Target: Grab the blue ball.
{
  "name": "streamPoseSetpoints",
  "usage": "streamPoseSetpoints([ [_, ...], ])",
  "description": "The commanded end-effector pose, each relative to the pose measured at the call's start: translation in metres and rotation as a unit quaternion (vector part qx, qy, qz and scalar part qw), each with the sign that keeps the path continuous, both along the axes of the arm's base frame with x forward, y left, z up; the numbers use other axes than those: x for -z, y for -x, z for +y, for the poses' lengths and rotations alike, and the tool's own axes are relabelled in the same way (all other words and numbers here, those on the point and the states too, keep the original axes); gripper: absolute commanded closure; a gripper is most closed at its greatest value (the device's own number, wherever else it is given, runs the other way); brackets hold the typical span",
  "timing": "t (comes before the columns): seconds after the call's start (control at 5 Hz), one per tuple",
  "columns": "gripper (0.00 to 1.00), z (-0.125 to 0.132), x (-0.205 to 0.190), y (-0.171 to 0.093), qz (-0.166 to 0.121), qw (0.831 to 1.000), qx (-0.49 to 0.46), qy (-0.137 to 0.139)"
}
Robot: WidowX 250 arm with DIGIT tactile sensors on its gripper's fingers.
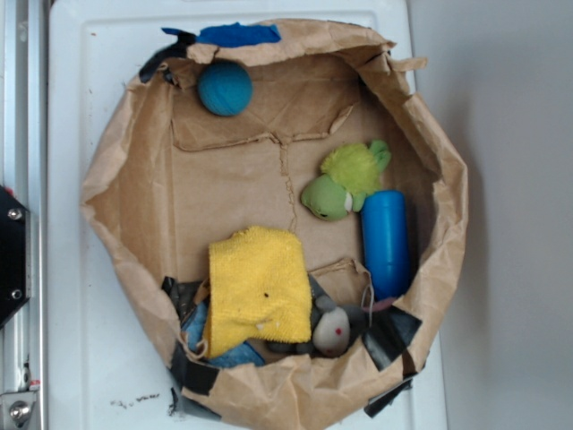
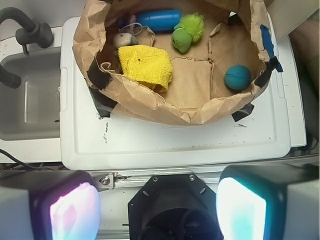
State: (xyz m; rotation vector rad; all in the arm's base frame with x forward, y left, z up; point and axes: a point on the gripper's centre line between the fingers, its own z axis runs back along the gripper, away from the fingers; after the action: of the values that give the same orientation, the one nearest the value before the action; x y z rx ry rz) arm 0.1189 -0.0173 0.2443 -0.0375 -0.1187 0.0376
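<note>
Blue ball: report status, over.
Pincer open, empty, outside the paper bag. Blue ball alone on bag floor by the rim. Nothing on it; crumpled bag wall close beside.

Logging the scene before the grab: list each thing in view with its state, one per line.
blue ball: loose on the paper, ungrasped.
end effector: open, outside the paper nest, holding nothing.
blue cylinder: lying on its side.
green plush: lying beside the cylinder.
yellow cloth: folded, partly covering a grey plush.
grey plush: partly under the cloth.
paper nest: crumpled, open on top.
</note>
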Motion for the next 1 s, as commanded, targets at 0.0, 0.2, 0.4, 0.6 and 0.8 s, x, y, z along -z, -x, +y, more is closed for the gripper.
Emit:
streamPoseSetpoints([
  [0.0,0.00,0.000,0.000,0.000,0.000,1.000,0.000,0.000],
  [0.2,0.00,-0.009,-0.002,-0.028,-0.010,0.999,-0.035,0.010],
  [0.4,0.00,-0.006,0.005,-0.051,-0.016,0.997,-0.070,0.005],
  [0.6,0.00,0.006,0.026,-0.072,-0.009,0.984,-0.179,-0.012],
  [0.8,0.00,0.015,0.039,-0.082,0.002,0.966,-0.259,-0.015],
])
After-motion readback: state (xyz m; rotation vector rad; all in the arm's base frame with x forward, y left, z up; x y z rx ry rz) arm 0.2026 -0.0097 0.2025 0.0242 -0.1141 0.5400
